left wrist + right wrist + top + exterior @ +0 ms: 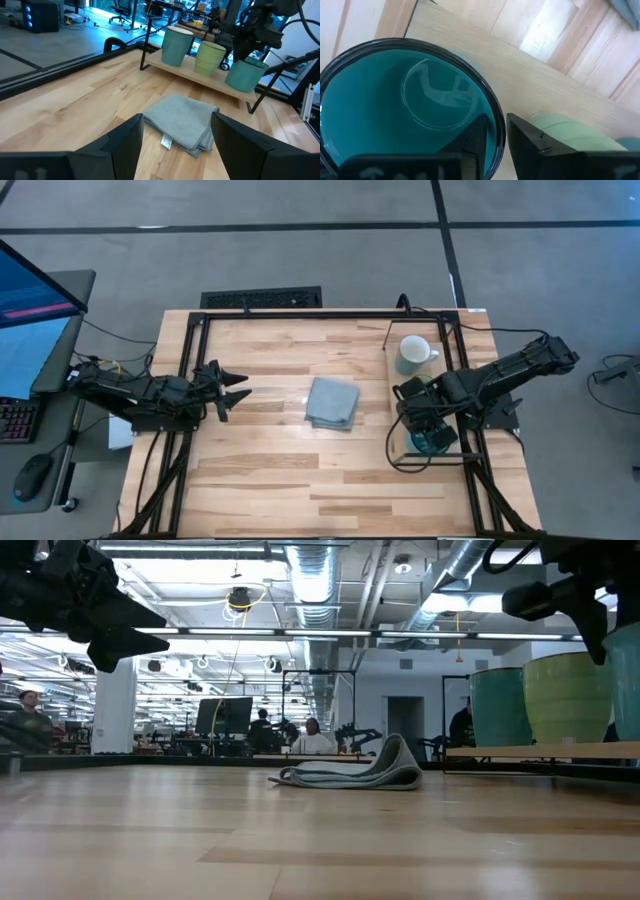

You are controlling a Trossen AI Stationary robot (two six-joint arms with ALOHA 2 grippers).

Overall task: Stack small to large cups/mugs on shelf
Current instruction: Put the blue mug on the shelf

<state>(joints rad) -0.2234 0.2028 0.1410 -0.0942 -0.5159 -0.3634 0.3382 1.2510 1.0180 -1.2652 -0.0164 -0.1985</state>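
Note:
Three mugs stand in a row on the shelf (159, 65) at the table's right: a teal one (175, 46) at the far end, a light green one (209, 58) in the middle, and a teal one (244, 76) at the near end. My right gripper (500, 125) hangs over the near teal mug (395, 110), pointing down and shut on its rim. In the high view the gripper hides the green mug. My left gripper (243, 387) is open in the air at the table's left, pointing toward the shelf. My right gripper pinches the near teal mug's wall at the rim (496, 119), on the side facing the green mug. One finger (472, 142) is inside the mug and one (540, 147) outside. The fingers come from above, pointing down. The mug is upright, its base apparently on the shelf board.
A folded grey-blue cloth (332, 402) lies flat on the middle of the wooden tabletop, between the two arms. A black frame (300, 315) runs along the table's far edge and sides. People sit at desks in the room beyond the table.

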